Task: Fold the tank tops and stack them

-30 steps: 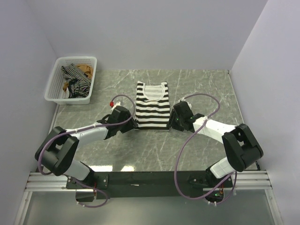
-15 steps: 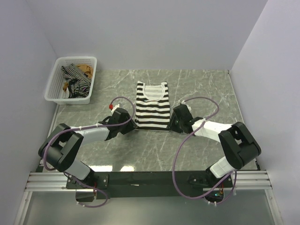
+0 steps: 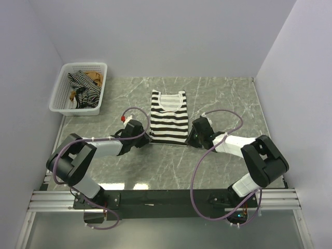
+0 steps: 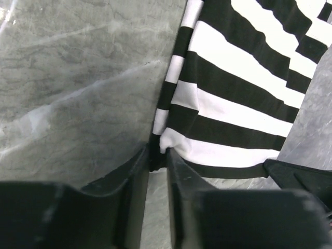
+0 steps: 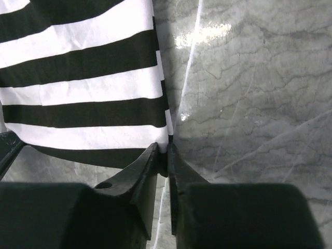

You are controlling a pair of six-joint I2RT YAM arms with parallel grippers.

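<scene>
A black-and-white striped tank top (image 3: pixel 169 117) lies flat at the middle of the grey marbled worktop (image 3: pixel 223 98), neckline toward the far side. The left claw (image 4: pixel 158 155) is closing on its near-left corner and the right claw (image 5: pixel 163 154) on its near-right corner, both low against the surface. At far left, well apart, a white mesh basket (image 3: pixel 58 102) holds a dark thin-striped top (image 3: pixel 83 87) and a tan-brown top (image 3: pixel 96 77), bunched together and partly hidden by the basket wall. Each wrist view cuts off most of the garment.
</scene>
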